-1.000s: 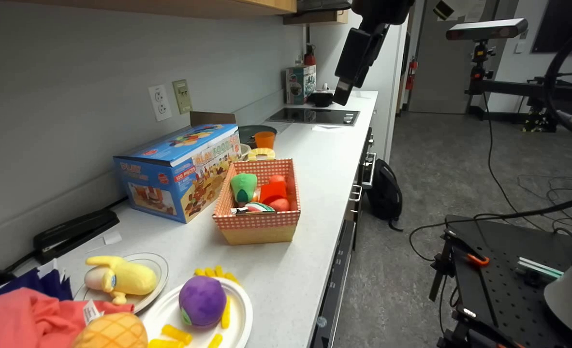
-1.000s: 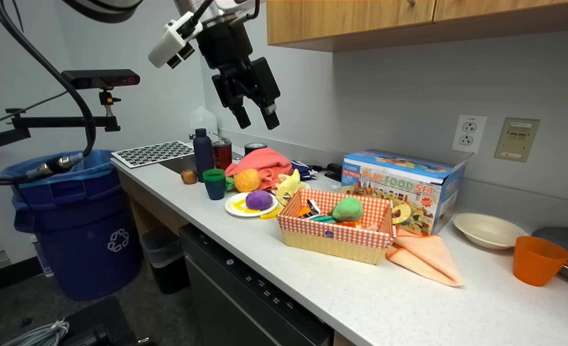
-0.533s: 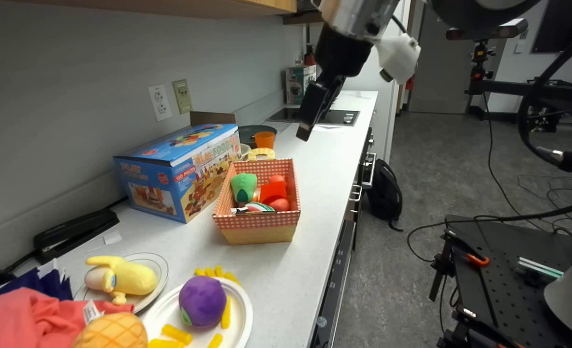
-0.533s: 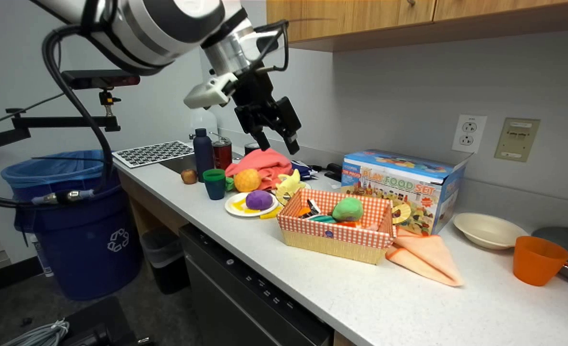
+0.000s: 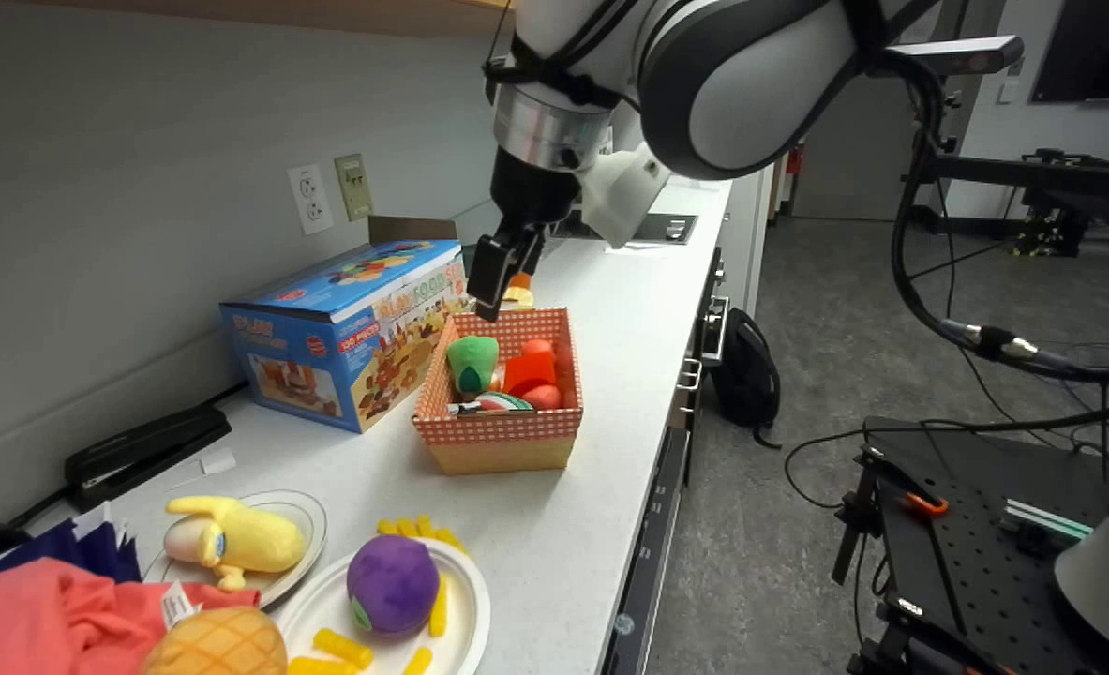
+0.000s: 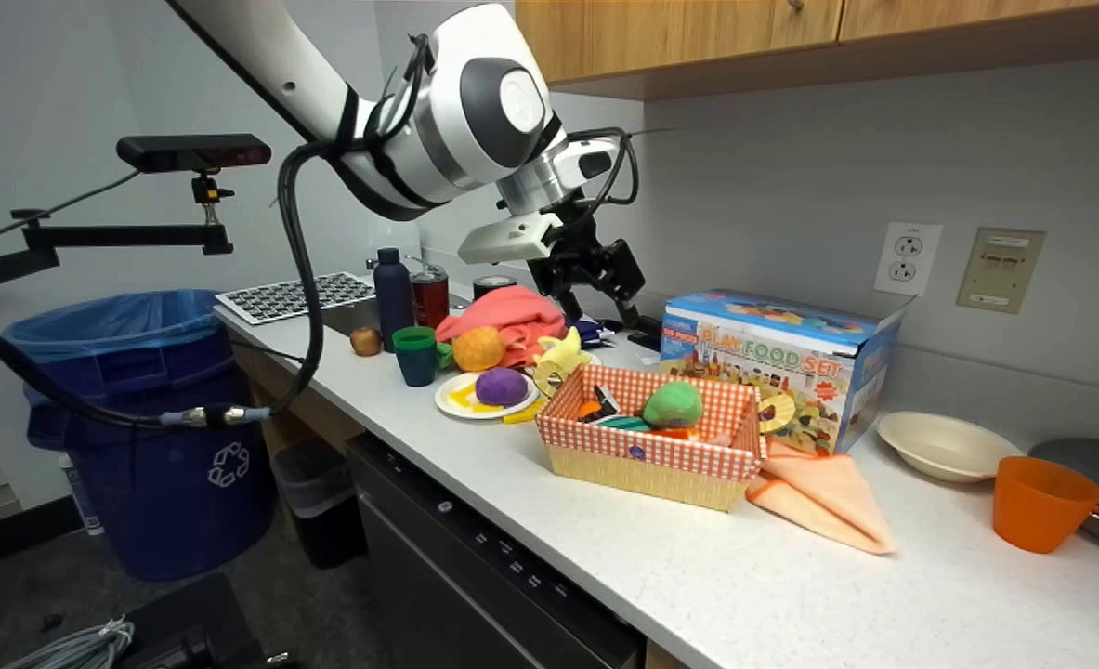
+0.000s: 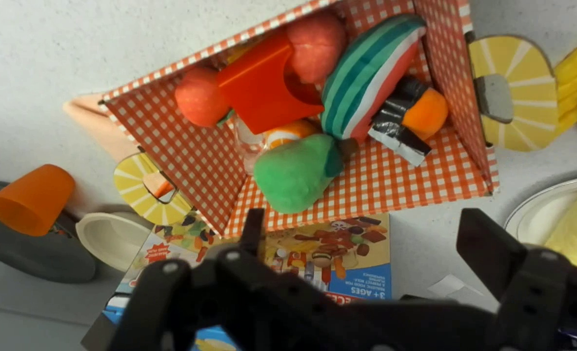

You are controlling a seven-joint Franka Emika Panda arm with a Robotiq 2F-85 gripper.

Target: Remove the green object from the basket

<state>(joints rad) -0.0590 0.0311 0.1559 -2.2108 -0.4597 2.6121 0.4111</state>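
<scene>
Arm [image 6: 447, 121] has lowered, spread gripper [image 6: 601, 310] tilted near basket [image 6: 647, 471].

Cardboard box [image 6: 772, 372]: front marked "PLAY FOOD SET"; wrist view, inverted: "AGES", "3+". Blue bin [image 6: 150, 492]: white recycling symbol [image 6: 228, 465].

The object [image 7: 293, 174] is green (the basket [image 5: 498, 429] red-checkered).

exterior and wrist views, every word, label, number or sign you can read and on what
"PLAY FOOD SET": blue box
"PIECES": blue box, number blurred
"AGES" and "3+": blue box, upside down in wrist view
Recycling sign: blue bin
Too small or blurred: blue box's other print, sticker on basket, dishwasher labels
</scene>
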